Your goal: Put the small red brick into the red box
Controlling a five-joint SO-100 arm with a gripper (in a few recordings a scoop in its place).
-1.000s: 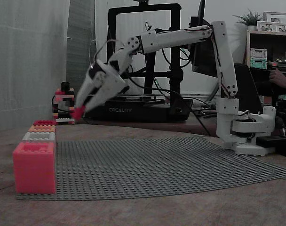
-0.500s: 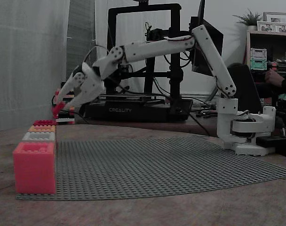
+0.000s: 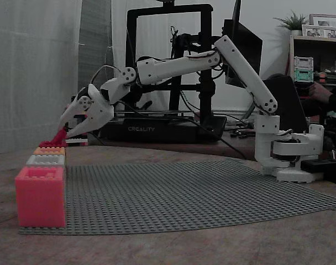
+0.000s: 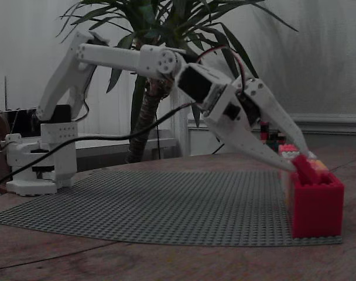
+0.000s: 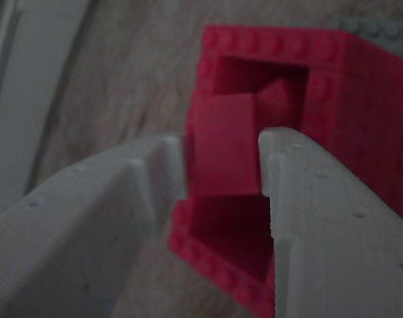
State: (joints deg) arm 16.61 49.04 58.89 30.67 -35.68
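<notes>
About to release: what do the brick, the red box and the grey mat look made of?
Brick: looks like smooth moulded plastic, matte red, crisp edges. Red box: likely the same plastic; studs line its rim. Grey mat: probably a rigid plastic baseplate, given its even stud grid; dim light leaves gloss unclear.

White printed arm (image 3: 245,69) with two long, tapered fingers (image 3: 88,124)
The links are formed as smooth white shells, boxy at the base (image 3: 292,146) and rounded at the joints, where small dark screw heads are seen. A black cable (image 4: 125,139) is slung beneath the links from the wrist section. In the wrist view, the pale fingers are marked with rows of small dimples.
</notes>
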